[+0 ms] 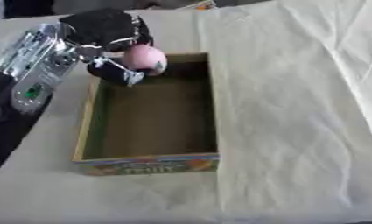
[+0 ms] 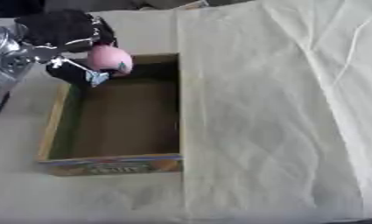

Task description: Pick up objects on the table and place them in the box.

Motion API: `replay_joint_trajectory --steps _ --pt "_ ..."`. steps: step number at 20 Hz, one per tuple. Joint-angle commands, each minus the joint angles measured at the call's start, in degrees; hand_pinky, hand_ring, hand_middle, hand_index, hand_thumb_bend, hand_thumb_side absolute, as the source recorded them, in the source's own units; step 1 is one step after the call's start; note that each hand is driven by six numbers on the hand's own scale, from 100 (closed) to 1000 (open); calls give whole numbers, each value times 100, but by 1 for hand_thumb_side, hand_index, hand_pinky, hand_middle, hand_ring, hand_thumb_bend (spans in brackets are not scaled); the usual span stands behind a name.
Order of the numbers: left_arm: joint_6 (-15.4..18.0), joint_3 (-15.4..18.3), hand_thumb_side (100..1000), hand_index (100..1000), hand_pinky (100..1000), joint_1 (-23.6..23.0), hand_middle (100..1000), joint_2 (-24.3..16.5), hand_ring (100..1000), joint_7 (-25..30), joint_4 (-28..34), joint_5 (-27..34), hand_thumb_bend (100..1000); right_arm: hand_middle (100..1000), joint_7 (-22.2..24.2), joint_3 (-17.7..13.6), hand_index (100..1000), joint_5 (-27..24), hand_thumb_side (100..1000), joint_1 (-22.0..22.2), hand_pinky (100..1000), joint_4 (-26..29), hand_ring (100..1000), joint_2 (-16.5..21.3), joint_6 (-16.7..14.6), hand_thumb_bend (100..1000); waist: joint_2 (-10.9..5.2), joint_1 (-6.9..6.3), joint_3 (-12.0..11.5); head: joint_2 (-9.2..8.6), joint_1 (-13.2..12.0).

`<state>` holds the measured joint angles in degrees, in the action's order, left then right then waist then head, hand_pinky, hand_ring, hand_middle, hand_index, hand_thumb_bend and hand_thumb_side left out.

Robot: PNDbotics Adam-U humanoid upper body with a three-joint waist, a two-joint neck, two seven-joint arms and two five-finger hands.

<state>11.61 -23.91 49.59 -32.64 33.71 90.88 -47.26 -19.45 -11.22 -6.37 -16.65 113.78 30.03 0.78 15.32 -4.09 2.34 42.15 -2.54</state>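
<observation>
Left eye view: left hand [image 1: 104, 33] grips pink ball [image 1: 145, 58] over box [image 1: 85, 131].

A round pink ball [image 1: 145, 59] sits above the far edge of the box [image 1: 85, 131], gripped by the left hand [image 1: 104, 33]. The box is open-topped cardboard, brown inside, with a colourful printed front.
</observation>
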Motion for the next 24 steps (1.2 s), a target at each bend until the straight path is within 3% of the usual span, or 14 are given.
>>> replay_joint_trajectory --steps 1,8,14,16,17,18,20,21,23,24 --pt "13 -49 279 619 334 154 450 -12 478 299 135 89 100 730 20 -16 816 -25 1000 -55 631 81 789 151 -3 100 -101 19 -4 -35 -27" --pt "281 -355 249 686 398 293 500 199 529 936 -166 -53 100 731 39 -1 817 -33 1000 -55 634 81 789 148 1 100 -113 6 12 -20 -54" --pt "581 -441 427 739 435 376 545 297 570 1469 -323 -327 100 732 50 1 817 -39 1000 -53 634 81 790 150 3 100 -115 -11 11 -12 -57" --pt "669 -449 511 764 456 393 573 322 593 1650 -320 -390 100 733 56 3 817 -41 1000 -52 635 81 790 148 4 100 -114 -16 11 -11 -59" --pt "708 -453 620 788 473 399 604 335 614 1734 -315 -421 113 733 58 4 818 -42 1000 -53 636 81 790 147 6 100 -113 -18 12 -9 -60" --pt "737 -457 630 792 475 400 608 346 617 1781 -317 -450 125 733 59 4 818 -42 1000 -53 636 81 790 146 6 100 -113 -20 13 -7 -60" --pt "774 -465 728 857 508 397 682 360 671 1815 -341 -522 210 733 60 3 817 -44 1000 -57 636 81 790 148 4 100 -112 -21 17 -3 -62" --pt "786 -463 792 907 527 396 735 364 701 1820 -348 -575 295 733 59 3 817 -46 1000 -59 636 81 790 149 2 100 -113 -20 17 1 -63" --pt "825 -450 891 936 571 399 784 370 745 1824 -314 -704 450 733 56 0 817 -52 1000 -62 636 81 790 151 -2 100 -116 -20 13 10 -65" --pt "852 -446 904 939 584 397 789 374 755 1825 -300 -761 479 733 55 -1 818 -56 1000 -64 636 81 790 150 -4 100 -117 -20 12 15 -66"
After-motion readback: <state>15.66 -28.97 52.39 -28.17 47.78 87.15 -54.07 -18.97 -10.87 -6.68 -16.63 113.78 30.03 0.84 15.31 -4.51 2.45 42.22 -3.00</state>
